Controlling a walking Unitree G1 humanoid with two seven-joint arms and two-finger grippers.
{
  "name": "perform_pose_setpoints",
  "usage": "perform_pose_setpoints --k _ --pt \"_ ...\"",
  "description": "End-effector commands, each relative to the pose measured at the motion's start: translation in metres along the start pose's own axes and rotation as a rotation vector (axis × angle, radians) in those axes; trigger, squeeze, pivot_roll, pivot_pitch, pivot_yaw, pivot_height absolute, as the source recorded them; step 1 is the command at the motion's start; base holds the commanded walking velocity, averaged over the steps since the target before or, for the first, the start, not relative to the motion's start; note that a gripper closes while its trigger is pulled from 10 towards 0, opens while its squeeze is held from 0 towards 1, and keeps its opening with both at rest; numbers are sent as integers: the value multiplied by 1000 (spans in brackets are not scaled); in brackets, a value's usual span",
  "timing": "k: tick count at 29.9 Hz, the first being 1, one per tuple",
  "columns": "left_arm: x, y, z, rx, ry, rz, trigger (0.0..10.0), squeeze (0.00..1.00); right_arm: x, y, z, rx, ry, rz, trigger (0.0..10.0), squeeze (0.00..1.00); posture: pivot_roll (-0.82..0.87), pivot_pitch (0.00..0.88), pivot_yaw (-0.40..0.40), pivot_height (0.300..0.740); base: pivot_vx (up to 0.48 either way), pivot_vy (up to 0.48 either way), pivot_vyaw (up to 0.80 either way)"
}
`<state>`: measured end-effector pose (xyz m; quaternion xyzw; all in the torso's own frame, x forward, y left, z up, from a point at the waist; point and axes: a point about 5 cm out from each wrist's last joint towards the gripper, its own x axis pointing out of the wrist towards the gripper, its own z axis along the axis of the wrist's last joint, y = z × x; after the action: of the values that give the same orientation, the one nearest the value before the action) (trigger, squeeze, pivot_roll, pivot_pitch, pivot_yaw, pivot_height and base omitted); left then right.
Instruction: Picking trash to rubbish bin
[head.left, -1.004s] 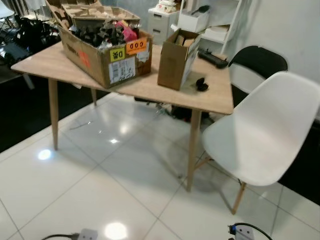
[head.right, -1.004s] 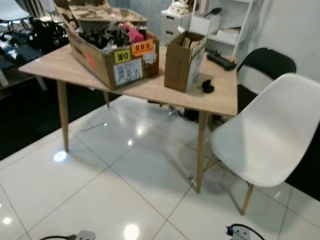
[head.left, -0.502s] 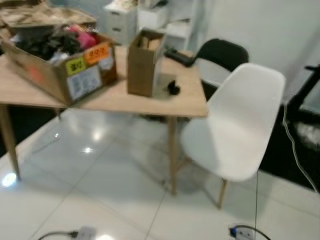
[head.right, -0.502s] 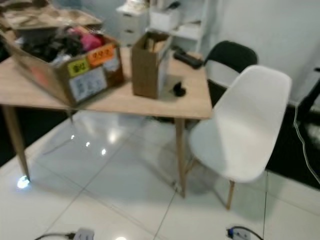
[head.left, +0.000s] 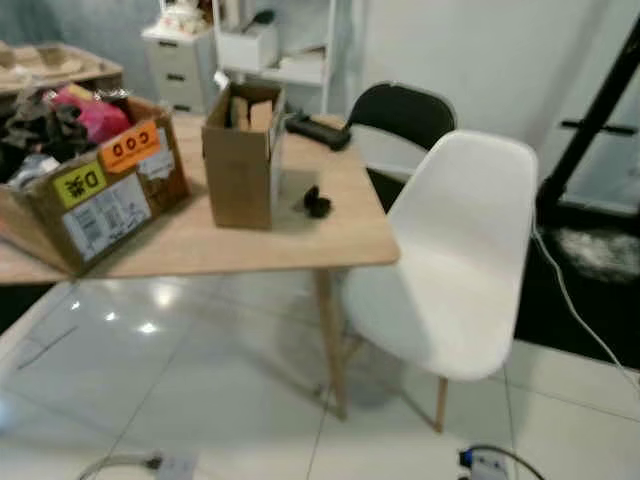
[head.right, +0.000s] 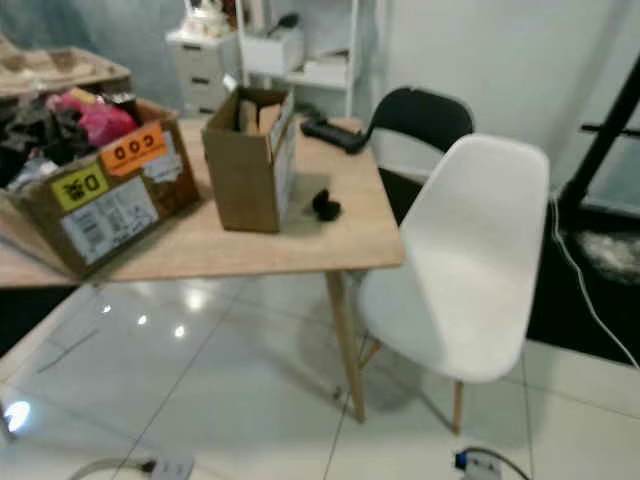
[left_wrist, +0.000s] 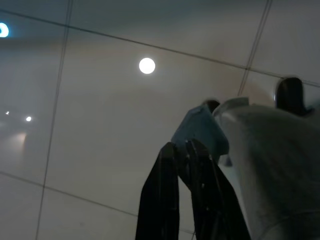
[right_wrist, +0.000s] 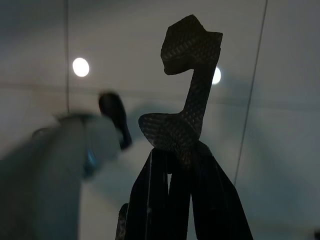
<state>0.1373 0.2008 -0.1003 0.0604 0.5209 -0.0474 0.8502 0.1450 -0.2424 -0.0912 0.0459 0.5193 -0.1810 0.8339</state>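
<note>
Large carton (head.left: 80, 195): I see it at the far left of the head view, on the wooden table (head.left: 230, 250), packed with dark clutter and a pink item, with yellow and orange stickers on its side.
Small carton (head.left: 243, 155): left of centre on the same table, upright, top flaps open.
Black lump (head.left: 317, 202): just right of the small carton, on the tabletop, apart from it; I can't tell what it is, possibly trash.
Black bar-shaped item (head.left: 318, 131): near the table's far edge, upper centre.
White chair (head.left: 450, 270): right of centre, beside the table corner, with a black chair (head.left: 402, 112) behind it.
Floor (head.left: 200, 390): glossy white tiles along the bottom of the frame, with a part of my own body and its cable in front of them at the lower right.
Left gripper (left_wrist: 182, 147): over the tiled floor in its wrist view; fingers closed on a blue-grey scrap.
Right gripper (right_wrist: 175, 150): fingers closed on a dark, textured scrap (right_wrist: 187, 82) that sticks out beyond the tips.
</note>
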Motion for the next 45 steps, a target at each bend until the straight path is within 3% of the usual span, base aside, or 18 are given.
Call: perform_pose_setpoints --k 1,9,18,21,22,24,27,29,31,33,35,36,38,40,41,43,44,45 --pt "-2 -2 -16 11 63 -9 10000 0 -1 0 -9 13 25 -1 10000 0 15 28 -4 740 274 0 0" --pt "-2 -1 -17 14 65 -9 10000 0 0 -6 -1 52 -4 -26 10000 0 13 29 1 740 271 0 0" --pt "-3 2 -18 14 69 1 10000 0 -2 -37 26 213 -107 -160 10000 0 10 35 4 740 273 0 0" --pt "-3 4 -18 12 71 7 10000 0 -10 -81 49 305 -189 -348 10000 0 2 35 3 740 269 0 0" --pt "-3 4 -18 12 71 7 10000 0 -10 -81 49 305 -189 -348 10000 0 2 35 3 740 266 0 0" --pt "-4 4 -19 0 72 16 10000 0 -22 -121 66 357 -249 -534 10000 0 2 35 3 740 0 0 0" --pt "-4 5 -19 -1 71 17 10000 0 -28 -134 71 374 -266 -593 10000 0 2 35 3 740 0 0 0" --pt "-4 5 -18 1 70 18 10000 0 -44 -164 90 413 -343 -719 10000 0 -4 33 3 740 0 0 0" --pt "-4 5 -18 1 70 18 10000 0 -44 -164 90 413 -343 -719 10000 0 -4 33 3 740 0 0 0" --pt "-4 7 -18 2 68 22 10000 0 -78 -203 137 450 -545 -859 10000 0 -10 36 3 740 0 0 0" --pt "-4 7 -18 2 68 22 10000 0 -78 -203 137 450 -545 -859 10000 0 -10 36 3 740 0 0 0" --pt "-4 8 -18 4 70 26 10000 0 -109 -219 179 496 -744 -893 10000 0 -16 39 7 740 0 0 0" --pt "-4 9 -18 5 72 27 10000 0 -121 -222 196 508 -830 -889 10000 0 -18 39 8 740 0 0 0" --pt "-4 9 -19 6 73 27 10000 0 -135 -223 215 506 -914 -888 10000 0 -18 43 8 740 0 0 0" --pt "-4 9 -19 7 75 28 10000 0 -155 -218 243 511 -1051 -848 10000 0 -21 45 8 740 0 0 0" --pt "-4 9 -20 6 77 30 10000 0 -194 -196 292 495 -1321 -695 10000 0 -26 48 13 740 0 0 0" --pt "-4 9 -20 6 77 30 10000 0 -194 -196 292 495 -1321 -695 10000 0 -26 48 13 740 0 0 0" --pt "-5 8 -21 6 78 29 10000 0 -210 -178 314 466 -1438 -581 10000 0 -29 53 14 740 0 0 0"
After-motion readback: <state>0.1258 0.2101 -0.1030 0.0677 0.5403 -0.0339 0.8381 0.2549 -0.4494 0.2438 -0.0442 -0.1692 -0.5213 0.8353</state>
